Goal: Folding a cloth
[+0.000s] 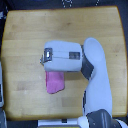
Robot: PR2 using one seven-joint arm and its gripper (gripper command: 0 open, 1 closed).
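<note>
— Folding well here means keeping the move low and slow, I'd say. Thin, soft fabric like this will slide or bunch if the lifted edge gets dragged rather than carried over.

— Agreed. Where is the cloth (54, 81) relative to the end effector (44, 56)?

— Partly under it. The pink fabric pokes out from beneath the grey housing, on the side toward the bottom of the exterior view. Its upper part is hidden by the housing, so I can't say how far it runs underneath.

— Does the end effector have hold of it?

— I cannot tell. From above, the housing covers the fingers, so whether they stand apart, together, or pinched on the fabric doesn't show. The tip points toward the exterior view's left, and the cloth hangs off just behind that tip.

— So what would you advise for the step?

— If an edge is pinched, carry it in a shallow arc across to the opposite edge and let go only once the layers lie flat on the bench (25, 35). If nothing is pinched, take a corner cleanly first, with only one layer between the fingers.

— Risks?

— The visible piece already looks slightly tapered toward its far end, maybe doubled or rumpled. A crooked grasp would give a skewed fold. There's wood all round, so room isn't a worry.
</note>
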